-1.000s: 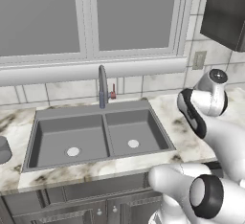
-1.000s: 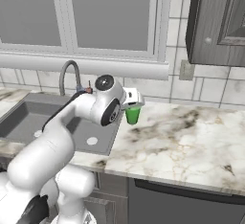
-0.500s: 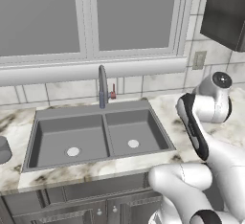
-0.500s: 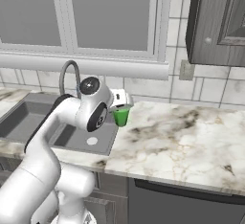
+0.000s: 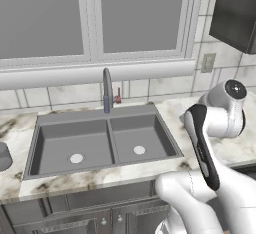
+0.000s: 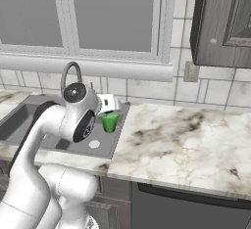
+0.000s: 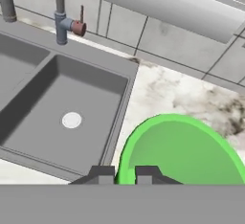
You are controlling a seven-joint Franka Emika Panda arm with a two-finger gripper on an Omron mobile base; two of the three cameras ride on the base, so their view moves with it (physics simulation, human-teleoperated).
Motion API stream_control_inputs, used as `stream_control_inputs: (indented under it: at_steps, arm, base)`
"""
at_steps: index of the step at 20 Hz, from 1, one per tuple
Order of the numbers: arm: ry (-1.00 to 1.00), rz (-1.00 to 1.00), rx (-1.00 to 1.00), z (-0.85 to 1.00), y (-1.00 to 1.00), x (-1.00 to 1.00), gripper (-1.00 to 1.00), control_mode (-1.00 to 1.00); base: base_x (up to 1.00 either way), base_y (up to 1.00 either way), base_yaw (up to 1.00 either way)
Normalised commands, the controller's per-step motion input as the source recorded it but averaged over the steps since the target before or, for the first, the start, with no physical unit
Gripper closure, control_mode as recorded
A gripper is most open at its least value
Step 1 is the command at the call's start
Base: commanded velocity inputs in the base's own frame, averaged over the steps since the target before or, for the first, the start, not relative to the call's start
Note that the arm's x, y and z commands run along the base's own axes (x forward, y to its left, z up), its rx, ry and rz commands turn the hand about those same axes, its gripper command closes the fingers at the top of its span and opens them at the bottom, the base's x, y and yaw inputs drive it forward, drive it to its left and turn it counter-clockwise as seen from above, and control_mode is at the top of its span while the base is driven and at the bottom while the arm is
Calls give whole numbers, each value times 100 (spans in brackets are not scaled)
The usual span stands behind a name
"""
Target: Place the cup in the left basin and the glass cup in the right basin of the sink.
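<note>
My gripper (image 6: 109, 109) is shut on the rim of the cup (image 6: 110, 122), a small bright green tumbler, and holds it upright above the right rim of the sink (image 6: 113, 140). In the hand view the cup (image 7: 182, 153) sits just past my fingertips (image 7: 101, 173), beside the right basin (image 7: 81, 94) with its light drain. The left basin (image 5: 60, 138) and right basin (image 5: 145, 133) lie side by side under the faucet (image 5: 107, 89). The glass cup (image 5: 3, 156), plain grey, stands on the counter at the far left.
Marbled counter (image 6: 186, 140) stretches to the right of the sink. A window sill and tiled wall run behind the faucet. A dark wall cabinet (image 6: 223, 17) hangs at the upper right. My white arm (image 5: 215, 128) rises over the counter right of the sink.
The arm has swung left, carrying the green cup from over the counter to the sink's right rim. The grip has not changed.
</note>
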Motion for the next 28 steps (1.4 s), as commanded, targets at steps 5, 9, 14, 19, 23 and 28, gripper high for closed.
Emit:
stream_control_inputs:
  at_steps: [5, 9, 14, 19, 23, 28]
  arm:
    - [-6, 10, 4, 12, 41, -36, 100, -100]
    - [-9, 11, 2, 12, 47, -34, 100, -100]
    - [-2, 8, 0, 6, 51, -27, 100, -100]
    - [0, 5, 0, 7, 54, -18, 100, -100]
    - [0, 3, 0, 6, 53, -21, 100, -100]
    - [0, 2, 0, 2, 54, -21, 100, -100]
  base:
    - [0, 0, 0]
    - [0, 0, 0]
    - [0, 0, 0]
    - [0, 0, 0]
    - [0, 0, 0]
    - [0, 0, 0]
